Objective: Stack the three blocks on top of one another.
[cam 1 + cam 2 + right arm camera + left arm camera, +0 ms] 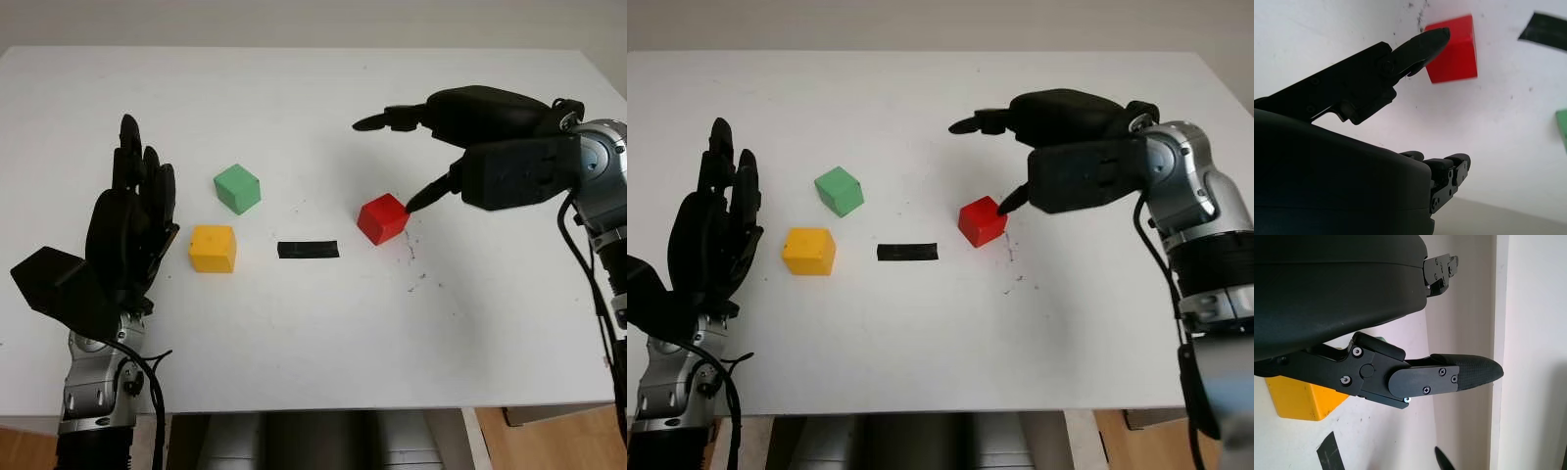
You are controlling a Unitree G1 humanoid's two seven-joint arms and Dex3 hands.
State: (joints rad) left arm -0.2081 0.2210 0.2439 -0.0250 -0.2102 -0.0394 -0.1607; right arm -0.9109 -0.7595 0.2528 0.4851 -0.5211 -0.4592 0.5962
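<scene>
Left eye view: the right hand (431,157) hovers open at centre right over the red block (382,218), fingers wide, one fingertip just beside its upper edge. Green block (237,188) and yellow block (213,249) sit apart at centre left on the white worktop (313,343), near the open left hand (132,230).

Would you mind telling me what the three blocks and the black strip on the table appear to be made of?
The red block, green block and yellow block look like painted wood or hard plastic: crisp edges, flat opaque matte faces with no visible grain, so either is possible. The black strip looks like tape, lying thin and flat on the white table.
</scene>
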